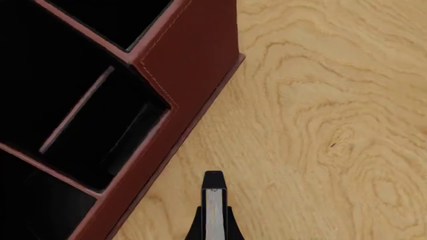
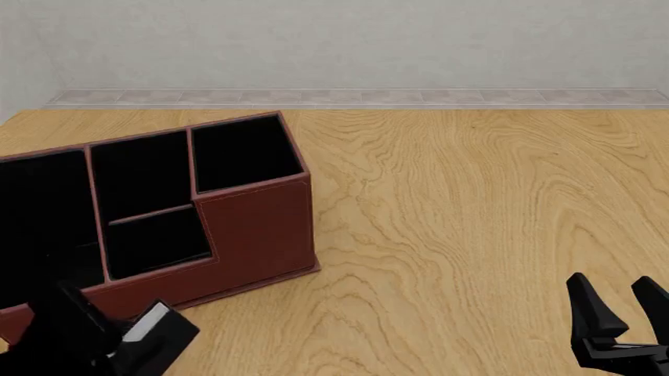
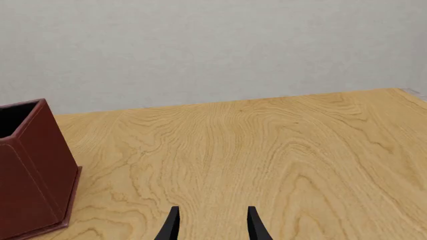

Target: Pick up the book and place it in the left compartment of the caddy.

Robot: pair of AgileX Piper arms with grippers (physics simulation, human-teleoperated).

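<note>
The red-brown caddy (image 2: 256,227) stands at the table's left. Its wide left compartment (image 2: 42,211) runs off the front view's left edge. My left gripper (image 2: 105,341) is shut on the small black book (image 2: 159,325), whose white page edge shows, and holds it just in front of the caddy's low front wall. In the left wrist view the book (image 1: 213,205) stands on edge between the fingers, over bare wood beside the caddy (image 1: 180,85), with the left compartment (image 1: 40,205) close by. My right gripper (image 2: 625,313) is open and empty at the front right.
The wooden table (image 2: 471,196) stretches right of the caddy to a grey back wall (image 2: 334,39). The right wrist view shows the caddy's tall end (image 3: 27,170) off to one side of the open right gripper (image 3: 213,225).
</note>
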